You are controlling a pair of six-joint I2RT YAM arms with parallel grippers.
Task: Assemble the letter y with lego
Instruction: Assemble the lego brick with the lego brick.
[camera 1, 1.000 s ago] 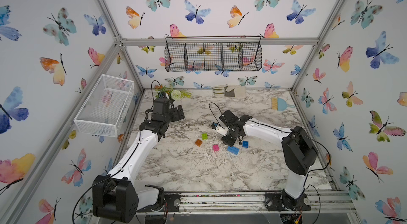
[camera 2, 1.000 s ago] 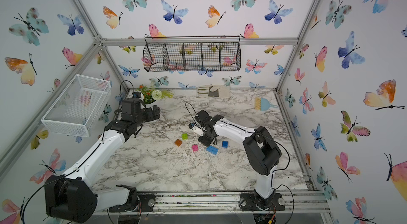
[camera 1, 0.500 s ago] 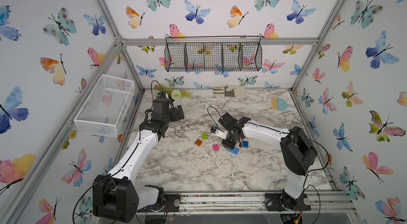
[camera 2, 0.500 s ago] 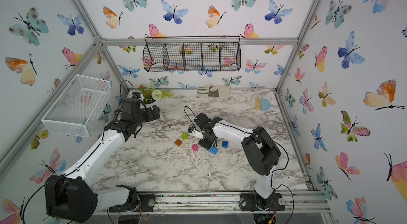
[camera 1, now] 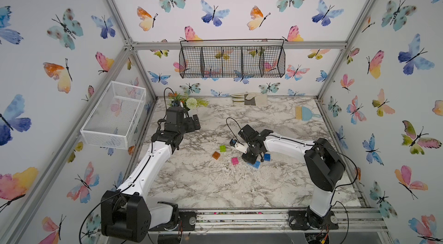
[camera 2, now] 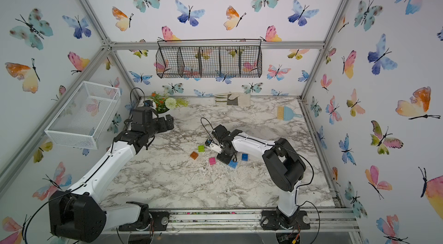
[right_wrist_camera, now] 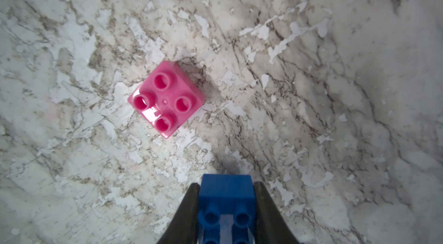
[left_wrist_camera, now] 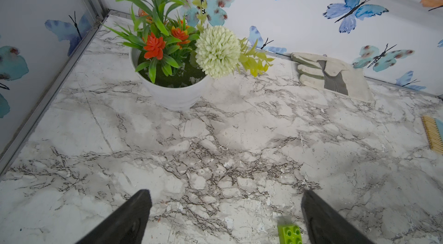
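Observation:
Loose lego lies mid-table, each brick apart from the others; the letter y is out of view. A lime green brick [camera 1: 222, 148] [left_wrist_camera: 289, 233], a translucent orange one [camera 1: 216, 155] and a pink one [camera 1: 235, 160] [right_wrist_camera: 166, 99] sit left of my right gripper [camera 1: 249, 157] [right_wrist_camera: 226, 185]. That gripper points down and is shut on a blue brick [right_wrist_camera: 226, 197], just off the pink one. A square blue one [camera 1: 266, 157] lies to its right. My left gripper [camera 1: 194, 123] [left_wrist_camera: 225, 194] hangs open and empty at the back left.
A potted plant [camera 1: 184, 103] [left_wrist_camera: 172, 96] stands in the back left corner. A work glove [camera 1: 249, 99] and a blue hand brush [camera 1: 304, 113] lie along the back. A white wire basket [camera 1: 115, 113] hangs on the left wall, a black one [camera 1: 232, 61] on the back wall.
My right gripper has closed on the blue brick where it lay. The left arm has not moved.

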